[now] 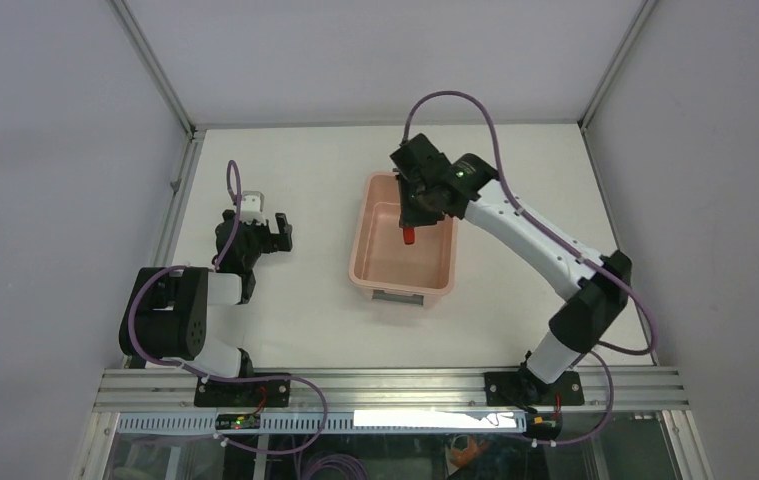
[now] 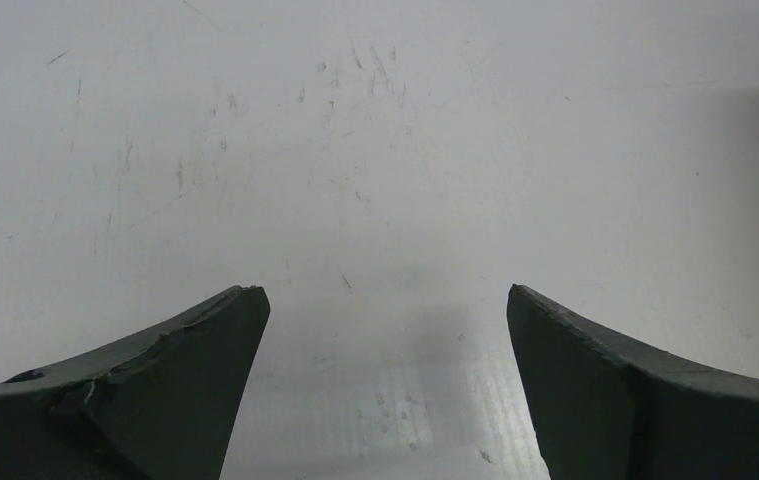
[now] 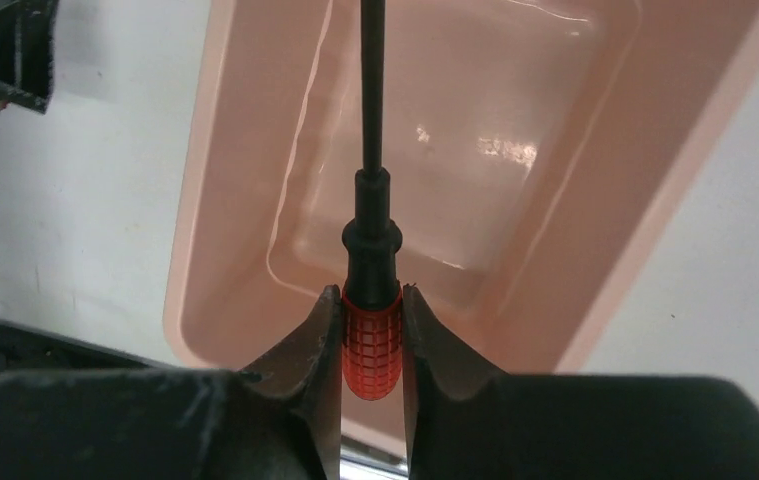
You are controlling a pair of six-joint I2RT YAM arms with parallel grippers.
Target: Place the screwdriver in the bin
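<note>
**Item: screwdriver** [image 3: 370, 340]. Red handle with a moulded grid, black collar and a thin black shaft. It hangs in the air over the inside of the bin, handle toward the arm and shaft running out over the bin's floor. Whether the tip touches the floor cannot be told.

**Item: bin** [image 1: 360, 250]. Salmon-pink tub standing midway between the bench's left and right edges, nearer the far edge than the near one. Nothing lies in it.

**Item: right gripper** [image 3: 370, 292]. Over the bin's far half, jaws pinching the red handle from both sides.

**Item: left gripper** [image 1: 267, 222]. Near the bench's [image 1: 305, 320] left edge, well apart from the bin, jaws spread with nothing between them.

**Step in hand (my reading):** letting go over the bin.
- The screwdriver is already inside the rim line, so no sideways travel looks needed.
- Bring it low before releasing, as a slim tool dropped from height may bounce on hard plastic.
- Spread the jaws fully, since the gridded handle may cling to one pad.
- Then lift straight up, clear of the walls.

**Markings:** no brand, label or writing can be read on the screwdriver, bin or grippers.
</note>
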